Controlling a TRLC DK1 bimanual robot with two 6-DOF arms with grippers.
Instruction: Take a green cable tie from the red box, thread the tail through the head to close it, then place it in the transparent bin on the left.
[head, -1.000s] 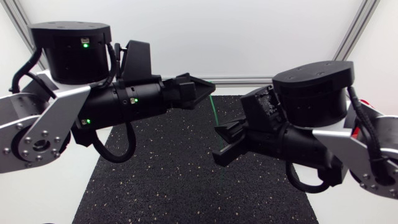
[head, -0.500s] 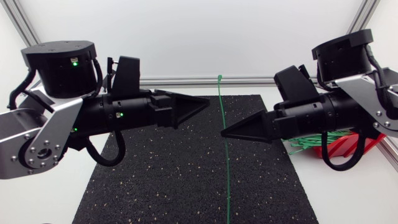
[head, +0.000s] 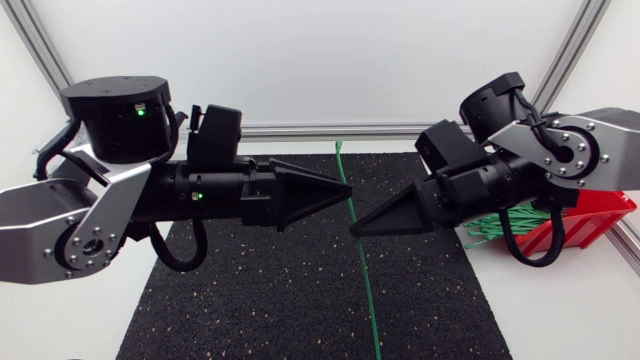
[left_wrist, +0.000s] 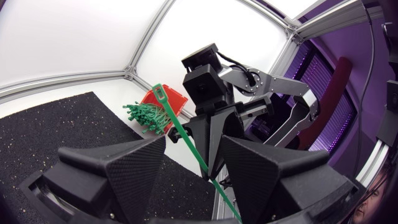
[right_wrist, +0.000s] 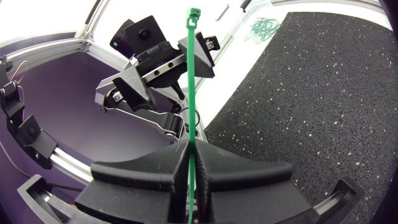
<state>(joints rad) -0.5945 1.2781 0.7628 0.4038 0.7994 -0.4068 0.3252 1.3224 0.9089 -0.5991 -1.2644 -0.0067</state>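
Tip to tip above the black mat (head: 260, 300): 2 arms, with 1 green cable tie (head: 366, 285) between them. Entering from the right, the right gripper (head: 358, 229), its 2 wedge fingers pressed together on the tie's strap, pinching it from both sides. In the right wrist view, the strap rising straight out of that grip, the small square head at its free far end, unthreaded and well clear of the fingers.

Entering from the left, the left gripper (head: 340, 193), just beside the right one and pointed at the strap. In the left wrist view, its fingers (left_wrist: 112, 171) spread wide, the strap crossing the gap at a slant and touching neither pad. Straight ahead of those open fingers, the right gripper's narrow front, clamped on the strap some way short of the head.

Tie straight along its whole visible length. In the head view, head end showing against the mat's rear edge, other end running out at the bottom.

At the table's right side, behind the right arm, the red box (head: 590, 225), with a loose bundle (head: 505, 228) of green ties sticking out of its mat-facing side. In the right wrist view, beyond the mat's edge and past the left arm, the transparent bin (right_wrist: 244, 18), with a few curled ties (right_wrist: 264, 26) lying inside. Held tie well apart from both box and bin.
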